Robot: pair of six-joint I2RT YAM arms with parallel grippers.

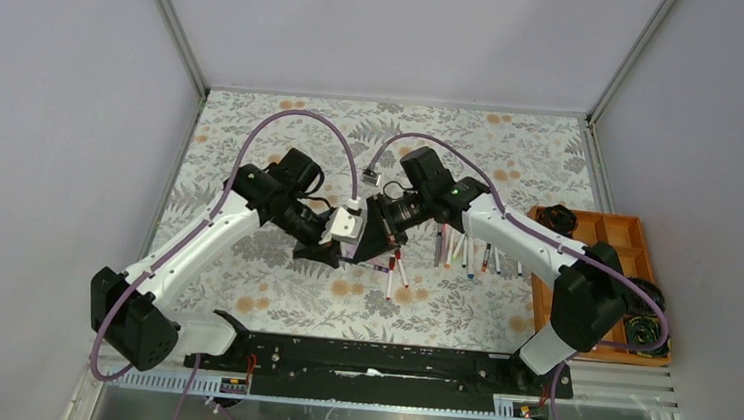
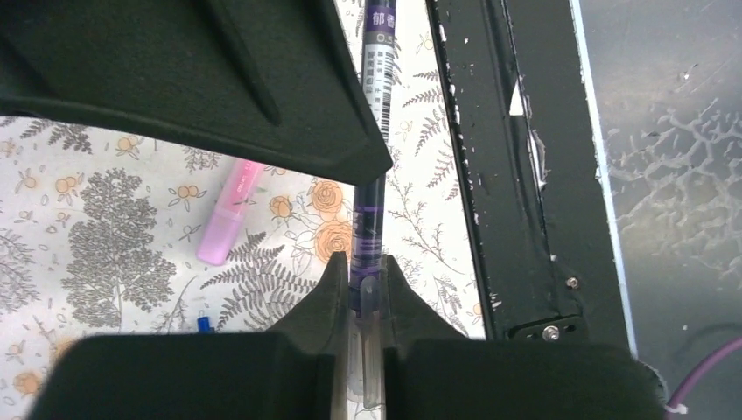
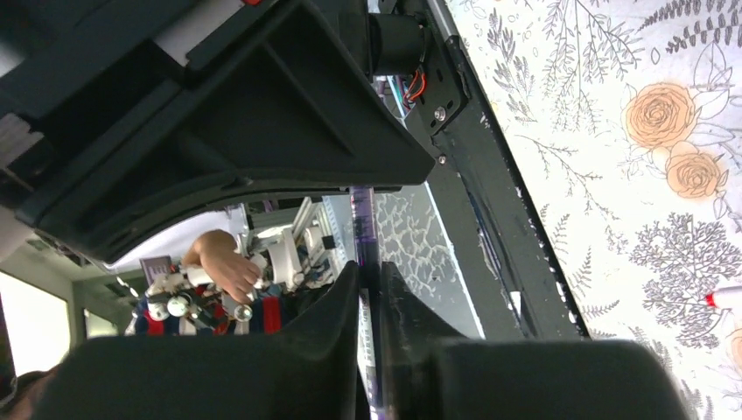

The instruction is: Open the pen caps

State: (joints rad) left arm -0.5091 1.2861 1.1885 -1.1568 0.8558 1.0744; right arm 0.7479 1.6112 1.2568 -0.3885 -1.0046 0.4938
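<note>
Purple pen [image 2: 366,219] bridges the two tools, lifted off the floral cloth [image 1: 513,151], one end in each. Reason, as I judge it: uncapping needs a straight pull along the barrel, so one tool anchors the body while the other takes the cap [image 2: 371,302]. The arms meet nose to nose so both line up on the pen's axis.

Left gripper [image 2: 361,282]: fingers drawn in tight with only the pen's width between them, pinching a paler, translucent stretch at the pen's near end. Probably the cap; cannot confirm. The labelled barrel runs straight ahead from the fingertips and passes under the right tool's black body.

Right gripper [image 3: 368,282]: fingers pressed together on the same pen. A short purple length shows ahead of the tips before it goes behind the left tool's housing.

No gap between cap and barrel shows in either wrist view, so the cap reads as not yet off.

Down on the cloth, off to one side of the left fingers: pink marker [image 2: 229,213], lying flat, well apart from them. More pens [image 1: 465,252] lie in a loose row beside the right tool's forearm, with an orange tray [image 1: 607,229] beyond.
</note>
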